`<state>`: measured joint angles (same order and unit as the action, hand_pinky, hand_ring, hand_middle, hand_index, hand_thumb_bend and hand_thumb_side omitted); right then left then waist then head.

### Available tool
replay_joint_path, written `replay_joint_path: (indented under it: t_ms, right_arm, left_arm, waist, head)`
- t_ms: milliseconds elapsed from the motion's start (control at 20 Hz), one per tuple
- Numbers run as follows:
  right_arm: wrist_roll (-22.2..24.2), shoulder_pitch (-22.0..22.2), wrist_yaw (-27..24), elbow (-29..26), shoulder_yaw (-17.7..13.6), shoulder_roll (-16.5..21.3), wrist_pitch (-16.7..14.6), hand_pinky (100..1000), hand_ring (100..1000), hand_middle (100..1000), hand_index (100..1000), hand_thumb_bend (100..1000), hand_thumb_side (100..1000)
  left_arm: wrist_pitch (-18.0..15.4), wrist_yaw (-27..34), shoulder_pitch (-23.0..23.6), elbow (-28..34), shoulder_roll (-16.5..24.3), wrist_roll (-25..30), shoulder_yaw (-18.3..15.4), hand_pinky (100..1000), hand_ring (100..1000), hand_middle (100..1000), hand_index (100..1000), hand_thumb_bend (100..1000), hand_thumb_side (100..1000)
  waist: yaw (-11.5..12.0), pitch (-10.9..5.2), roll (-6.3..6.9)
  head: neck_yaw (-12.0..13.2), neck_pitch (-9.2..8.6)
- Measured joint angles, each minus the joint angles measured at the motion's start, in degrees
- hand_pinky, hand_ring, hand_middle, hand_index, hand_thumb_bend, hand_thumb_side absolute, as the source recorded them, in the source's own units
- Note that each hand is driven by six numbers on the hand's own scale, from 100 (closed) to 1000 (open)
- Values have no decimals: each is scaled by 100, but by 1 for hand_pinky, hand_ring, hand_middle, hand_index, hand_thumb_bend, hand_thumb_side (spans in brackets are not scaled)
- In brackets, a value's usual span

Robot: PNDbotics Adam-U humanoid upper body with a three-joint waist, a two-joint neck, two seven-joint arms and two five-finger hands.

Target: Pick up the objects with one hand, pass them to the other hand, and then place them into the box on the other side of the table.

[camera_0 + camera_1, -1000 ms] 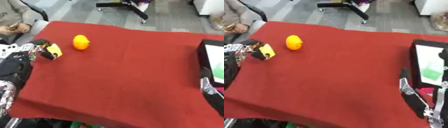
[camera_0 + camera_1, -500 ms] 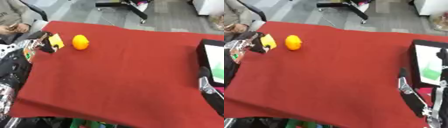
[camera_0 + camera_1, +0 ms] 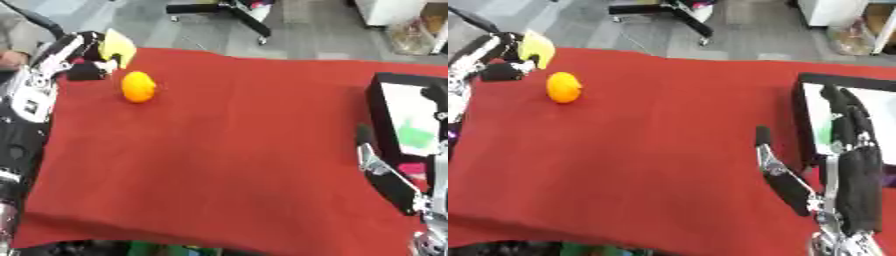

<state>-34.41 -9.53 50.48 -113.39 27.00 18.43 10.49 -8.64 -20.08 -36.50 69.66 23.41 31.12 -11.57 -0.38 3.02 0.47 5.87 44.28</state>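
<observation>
The yellow object (image 3: 116,46) sits pinched at the fingertips of your left robot hand (image 3: 68,57), lifted clear of the red table (image 3: 236,150) near its far left corner — held high and outward, which would leave its free side open for the other hand to take. Just beside it, resting on the cloth and untouched, lies the orange ball (image 3: 138,87); judged from the task, it waits its turn. Your right robot hand (image 3: 852,165) stands at the near right edge, fingers straight and released, thumb spread toward the table's centre — a posture that suits receiving, though it is well apart from the yellow object. Behind it, at the right edge, the box (image 3: 811,85) lies open with green contents showing; the hand-over is not yet made.
</observation>
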Motion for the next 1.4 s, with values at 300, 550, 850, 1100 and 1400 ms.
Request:
replay_joint_path:
  t_ms: [300,550,850,1100,1400]
  right_arm:
    - [258,-315,18,0,205,21,-447,767,894,802,938,312,488]
    - [521,-617,-26,0,376,78,-868,775,890,809,935,348,490]
    - [884,-903,-192,0,600,123,-1325,794,901,826,941,415,493]
    - [1282,-1011,-288,0,773,164,-1654,846,948,873,976,486,465]
    - [1735,-1028,-294,0,858,167,-1876,855,952,878,979,501,451]
  left_arm:
    - [323,1090,162,875,-665,1107,660,622,528,453,612,100,702]
    - [580,1626,231,1275,-1104,1819,1183,623,530,455,613,100,740]
    - [759,1913,215,1429,-1446,2061,1814,626,534,456,614,100,760]
    - [773,1953,114,1414,-1613,2077,2257,628,538,457,616,100,782]
    - [767,1969,52,1337,-1800,2075,2527,628,539,457,615,100,773]
  waist:
    - [0,30,-124]
    - [-1,52,-171]
    - [2,56,-210]
    - [-3,68,-239]
    - [-14,100,-257]
  head:
    - [-442,0]
    - [-588,0]
    - [-622,0]
    - [-637,0]
    - [-643,0]
